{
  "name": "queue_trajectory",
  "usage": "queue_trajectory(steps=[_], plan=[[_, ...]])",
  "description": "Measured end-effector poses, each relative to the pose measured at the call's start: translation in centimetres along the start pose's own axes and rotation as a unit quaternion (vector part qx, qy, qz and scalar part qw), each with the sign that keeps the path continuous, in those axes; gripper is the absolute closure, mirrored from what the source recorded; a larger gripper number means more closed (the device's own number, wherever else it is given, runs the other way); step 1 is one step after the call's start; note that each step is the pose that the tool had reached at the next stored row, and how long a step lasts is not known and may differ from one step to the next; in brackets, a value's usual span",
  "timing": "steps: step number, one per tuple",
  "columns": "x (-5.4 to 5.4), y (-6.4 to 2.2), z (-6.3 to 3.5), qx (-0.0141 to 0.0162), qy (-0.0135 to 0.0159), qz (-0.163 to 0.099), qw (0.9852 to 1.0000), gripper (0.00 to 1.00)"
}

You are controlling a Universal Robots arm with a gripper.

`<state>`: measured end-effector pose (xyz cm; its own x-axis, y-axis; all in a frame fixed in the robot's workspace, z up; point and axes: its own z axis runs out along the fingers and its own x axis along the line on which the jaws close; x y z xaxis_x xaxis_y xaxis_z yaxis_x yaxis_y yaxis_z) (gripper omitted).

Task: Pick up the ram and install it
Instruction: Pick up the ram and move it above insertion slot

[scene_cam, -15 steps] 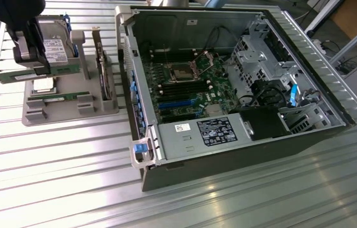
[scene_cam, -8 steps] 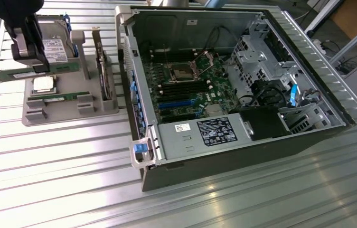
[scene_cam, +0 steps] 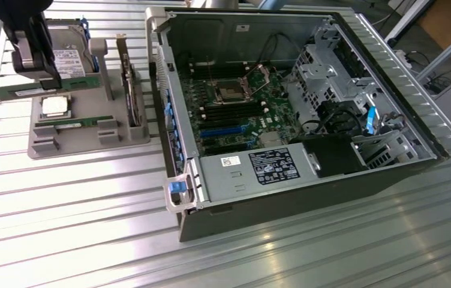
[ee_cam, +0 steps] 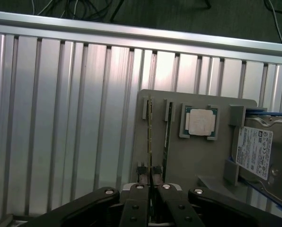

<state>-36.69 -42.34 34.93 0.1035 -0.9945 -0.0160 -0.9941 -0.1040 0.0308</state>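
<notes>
Hidden or unclear: the arm above the gripper (scene_cam: 40,77) is cut off at the far left corner of the exterior view. Its black body covers the middle of the ram (scene_cam: 14,91) and part of the hard drive (scene_cam: 69,57) behind it. In the wrist view the ram (ee_cam: 150,132) is seen edge-on as a thin green line running away from the gripper (ee_cam: 149,172). Its lower edge is clear of the grey tray (scene_cam: 89,141).

Jaws: clenched on the ram, one on each face, gripping near mid-length. The stick is held level over the near part of the tray (ee_cam: 193,161).

Tray contents: a second green stick (scene_cam: 74,123) sits in its holders at the near side. The square processor (scene_cam: 55,106) lies between that stick and the hard drive. An upright card with bracket (scene_cam: 134,99) stands at the tray's edge on the exterior view's right. In the wrist view the second stick (ee_cam: 165,137) is just beside the ram, then come the processor (ee_cam: 201,122) and the hard drive (ee_cam: 257,151).

The open computer case (scene_cam: 289,198) lies just beside the tray on the exterior view's right. Its motherboard (scene_cam: 234,102) and power supply (scene_cam: 249,171) are exposed.

Surface: the counter (scene_cam: 65,198) is ribbed aluminium and carries bright reflections. In the wrist view the counter (ee_cam: 60,118) ends at a rail, with dark floor and cables (ee_cam: 84,7) beyond.
</notes>
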Motion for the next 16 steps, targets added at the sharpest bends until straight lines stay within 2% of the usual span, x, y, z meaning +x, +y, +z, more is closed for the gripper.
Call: queue_trajectory(steps=[16], plan=[[0.0,0.05,-1.59,0.0000,0.0000,0.000,1.0000,0.87]])
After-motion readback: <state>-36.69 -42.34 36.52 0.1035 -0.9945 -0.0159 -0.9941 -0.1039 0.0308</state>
